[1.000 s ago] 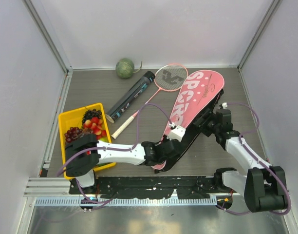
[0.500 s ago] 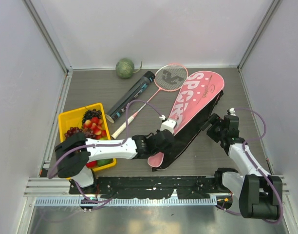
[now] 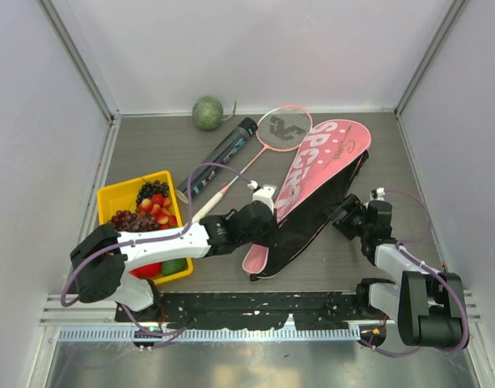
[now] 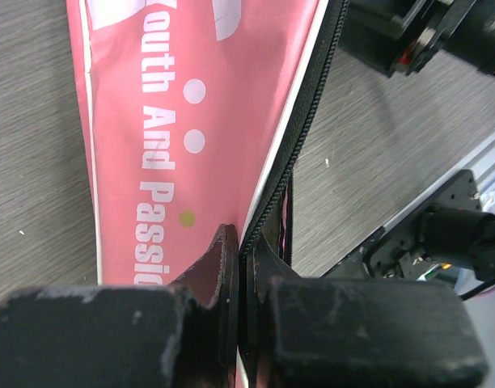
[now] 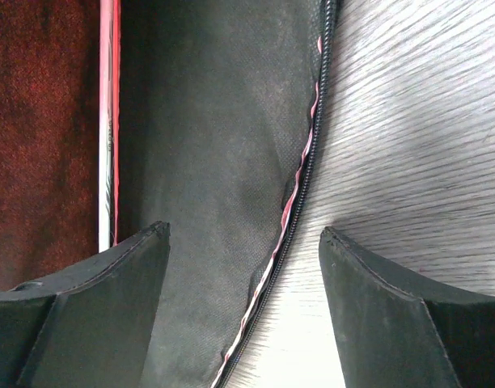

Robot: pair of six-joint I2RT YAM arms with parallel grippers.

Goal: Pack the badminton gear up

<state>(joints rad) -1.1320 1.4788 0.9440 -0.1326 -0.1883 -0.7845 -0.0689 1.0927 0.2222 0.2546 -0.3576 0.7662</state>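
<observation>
Grey wood-grain tabletop, pale walls around, bears pink bag.

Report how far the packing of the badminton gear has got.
Done: the large pink "SPORT" racket bag lies unzipped, its black inside showing. In hand: the left gripper is shut on the bag's zip edge, and the right gripper hangs open over the bag's black lower half. Left: one pink-framed racket and the long black tube lie outside the bag on the table.
</observation>
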